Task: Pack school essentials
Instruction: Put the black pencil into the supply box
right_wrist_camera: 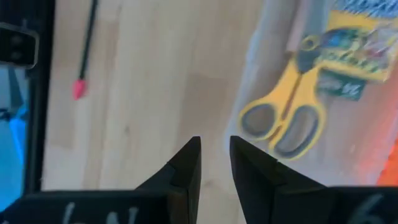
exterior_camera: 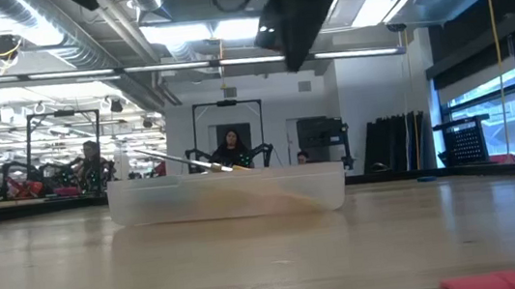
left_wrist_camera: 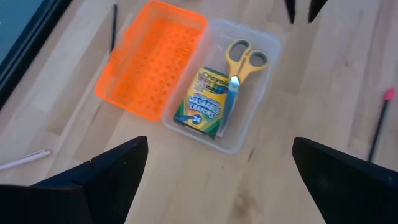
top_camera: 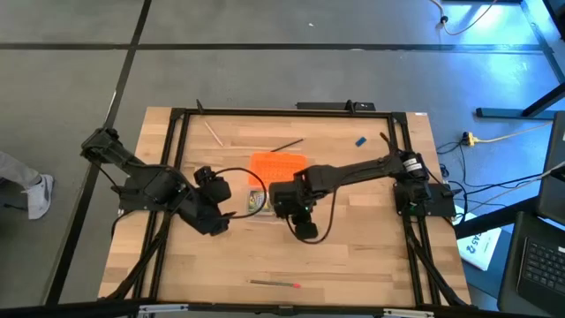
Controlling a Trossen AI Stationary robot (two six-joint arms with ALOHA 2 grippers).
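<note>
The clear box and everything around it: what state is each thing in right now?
Clear box: open, holding two items.
Orange lid: off, lying flat beside the box.
Crayon box: lying inside the clear box.
Scissors: closed, lying partly on the crayon box.
Red-tipped pencil: lying on the table, unpacked.
Left gripper: open, empty.
Right gripper: slightly open, empty.

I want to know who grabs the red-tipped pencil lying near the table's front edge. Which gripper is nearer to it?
Right. The right gripper hangs closest to the red-tipped pencil; the left gripper waits farther off beside the clear box.
</note>
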